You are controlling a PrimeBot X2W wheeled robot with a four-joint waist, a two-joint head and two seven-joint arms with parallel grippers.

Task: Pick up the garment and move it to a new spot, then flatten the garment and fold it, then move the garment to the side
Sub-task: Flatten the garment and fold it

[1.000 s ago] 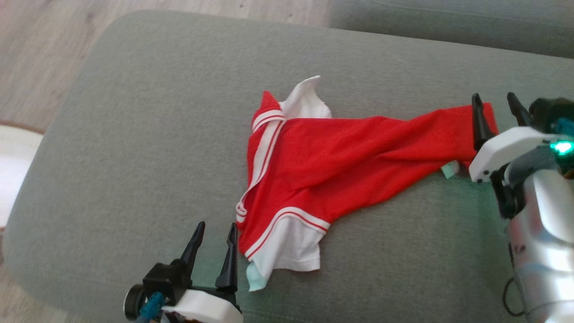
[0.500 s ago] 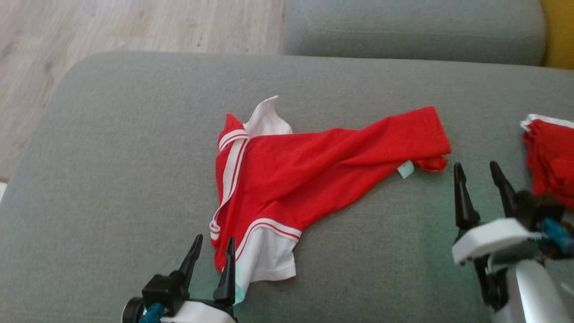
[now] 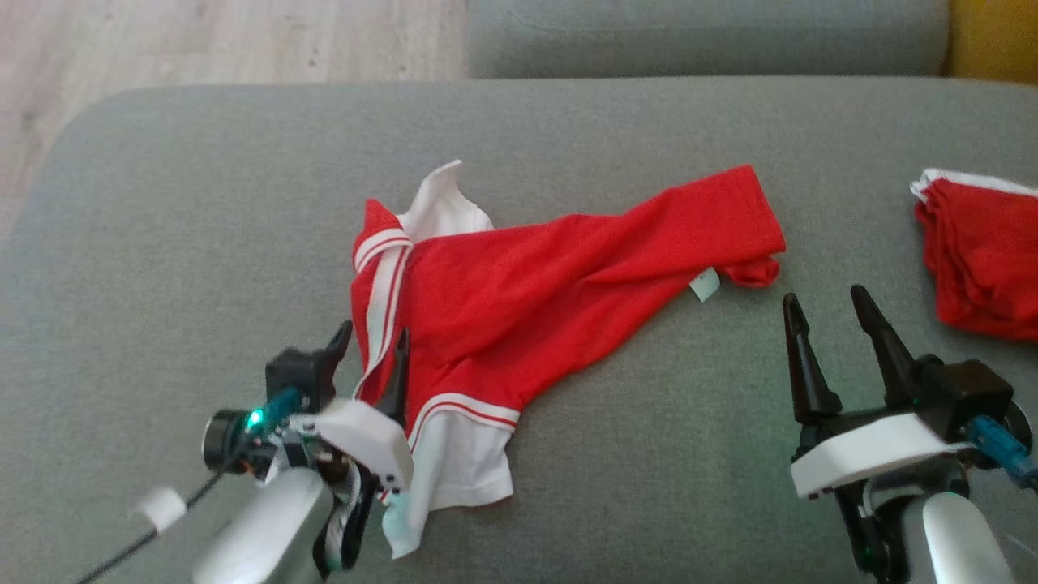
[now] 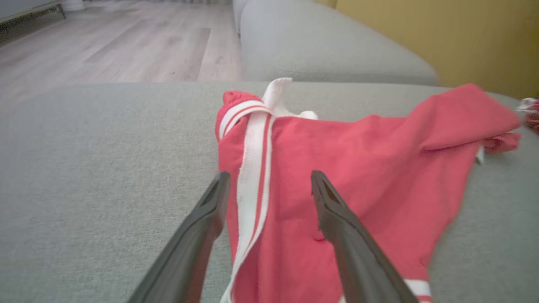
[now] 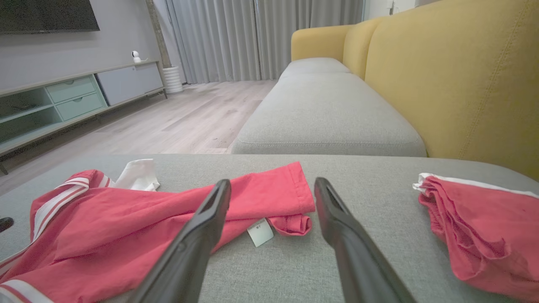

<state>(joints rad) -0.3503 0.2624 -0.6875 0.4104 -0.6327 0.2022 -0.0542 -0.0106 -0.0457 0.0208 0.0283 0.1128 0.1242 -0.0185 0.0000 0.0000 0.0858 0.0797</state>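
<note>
Garment: a red garment (image 3: 551, 300) (image 4: 358, 176) (image 5: 126, 227) with white striped bands and white panels lies crumpled and unfolded near the middle of the grey sofa cushion (image 3: 203, 203). One long red end stretches toward the robot's right.
Care tag: a small white tag (image 3: 704, 284) (image 5: 260, 232) pokes out under that right end, lying on the cushion.
Left gripper: the left gripper (image 3: 375, 331) (image 4: 269, 174) is at the garment's left edge with its fingers spread apart. They straddle the white striped band, one finger over bare cushion and the other over red cloth. Nothing is pinched between them.
Right gripper: the right gripper (image 3: 823, 295) (image 5: 271, 182) sits near the garment's right end and apart from it. Its fingers are released and wide, with nothing held.
Other cloth: a second red piece with a white edge (image 3: 981, 268) (image 5: 471, 235) lies bunched at the far right of the cushion, well apart from the garment.
Surroundings: a second grey cushion (image 3: 705, 36) lies beyond, with a yellow backrest (image 5: 463, 84) to the right and a pale wood floor (image 3: 203, 40) to the left.
</note>
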